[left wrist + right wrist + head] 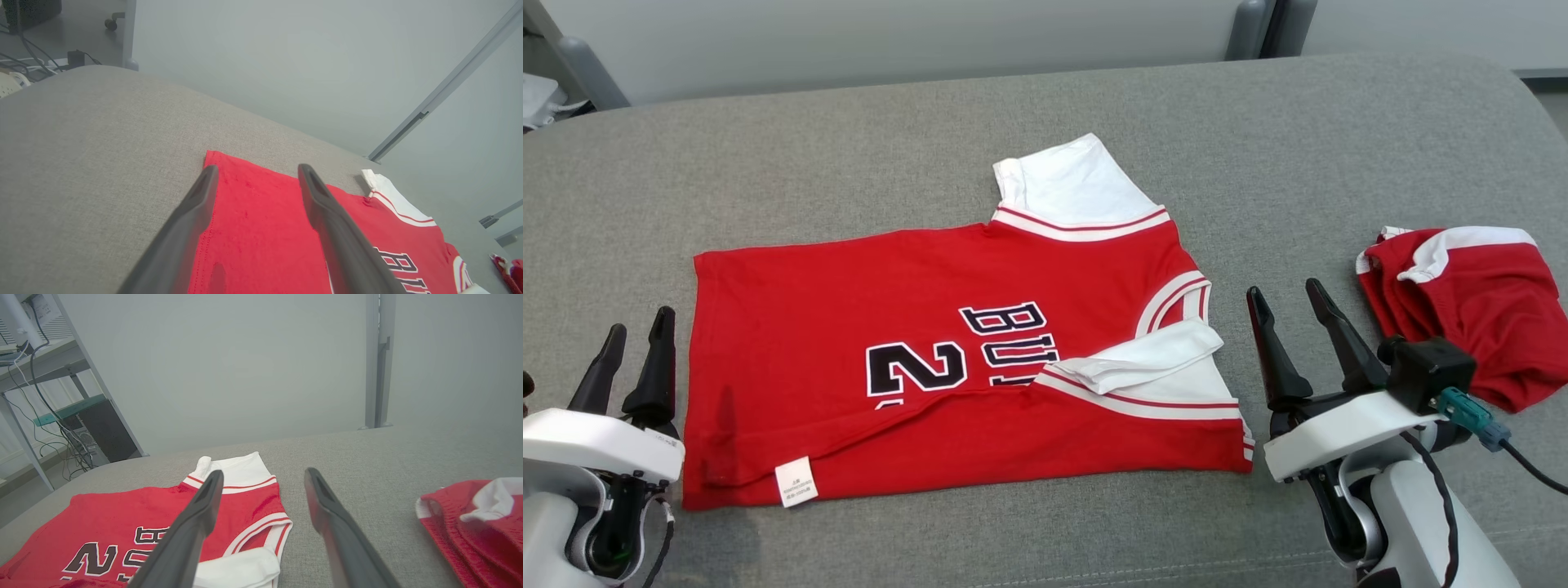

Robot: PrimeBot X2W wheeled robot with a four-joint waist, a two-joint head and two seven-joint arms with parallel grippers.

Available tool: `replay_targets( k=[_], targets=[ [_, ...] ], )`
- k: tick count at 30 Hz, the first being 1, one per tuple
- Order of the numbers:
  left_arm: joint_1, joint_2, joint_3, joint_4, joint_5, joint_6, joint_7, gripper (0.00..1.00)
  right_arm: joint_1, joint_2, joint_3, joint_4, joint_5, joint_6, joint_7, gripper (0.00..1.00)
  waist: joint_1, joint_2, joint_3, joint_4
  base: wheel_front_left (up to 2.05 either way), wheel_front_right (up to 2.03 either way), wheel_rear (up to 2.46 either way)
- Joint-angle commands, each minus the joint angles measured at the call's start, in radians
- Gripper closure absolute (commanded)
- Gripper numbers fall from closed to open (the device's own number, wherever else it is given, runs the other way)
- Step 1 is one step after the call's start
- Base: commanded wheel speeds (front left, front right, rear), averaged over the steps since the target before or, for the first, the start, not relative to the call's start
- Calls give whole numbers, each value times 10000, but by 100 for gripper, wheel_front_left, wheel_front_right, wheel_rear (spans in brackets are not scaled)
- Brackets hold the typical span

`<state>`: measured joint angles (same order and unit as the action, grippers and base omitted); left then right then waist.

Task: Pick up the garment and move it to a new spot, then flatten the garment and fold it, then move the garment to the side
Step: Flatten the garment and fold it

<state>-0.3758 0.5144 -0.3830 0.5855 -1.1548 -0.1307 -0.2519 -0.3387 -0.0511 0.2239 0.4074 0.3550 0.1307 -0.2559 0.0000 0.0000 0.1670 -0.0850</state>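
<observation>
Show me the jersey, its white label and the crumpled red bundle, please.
jersey (809, 327), head view, plain red front left of the number.
label (796, 483), head view, middle of the white tag.
bundle (1486, 314), head view, red cloth below its white band.

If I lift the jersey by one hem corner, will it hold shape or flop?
Likely floppy: the jersey lies flat on the cushion, its near edge already folded over. Probably light, being thin cloth. The folded white sleeve would likely swing free.
</observation>
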Motion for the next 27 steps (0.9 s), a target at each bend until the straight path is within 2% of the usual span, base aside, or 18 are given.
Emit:
replay_targets(
  k=[1,7,8,14,17,21,25,27],
  targets=[
    [-110,214,805,-293,897,0,-96,0,-297,9,147,-330,-151,0,-59,0,0,0,-180,17,0,0,0],
    [425,-419,2090,-775,3421,0,-97,0,-378,9,42,-484,-357,0,-59,0,0,0,-458,121,0,0,0],
    [425,-419,2090,-775,3421,0,-97,0,-378,9,42,-484,-357,0,-59,0,0,0,-458,121,0,0,0],
    [1038,-1010,2962,-1574,5478,0,-98,0,-293,9,-78,-683,-663,0,-59,0,0,0,-481,227,0,0,0],
    [1247,-1202,3082,-1756,5782,0,-98,0,-251,9,-84,-703,-708,0,-59,0,0,0,-432,239,0,0,0],
    [1240,-1169,2942,-1772,5824,0,-98,0,-263,9,-108,-712,-755,0,-59,0,0,0,-192,244,0,0,0],
    [915,-792,2486,-1669,5581,0,-98,0,-390,9,-108,-762,-850,0,-59,0,0,0,303,215,0,0,0],
    [487,-281,2031,-1572,5295,0,-98,0,-559,9,-16,-1023,-891,0,-59,0,0,0,842,155,0,0,0]
  ],
)
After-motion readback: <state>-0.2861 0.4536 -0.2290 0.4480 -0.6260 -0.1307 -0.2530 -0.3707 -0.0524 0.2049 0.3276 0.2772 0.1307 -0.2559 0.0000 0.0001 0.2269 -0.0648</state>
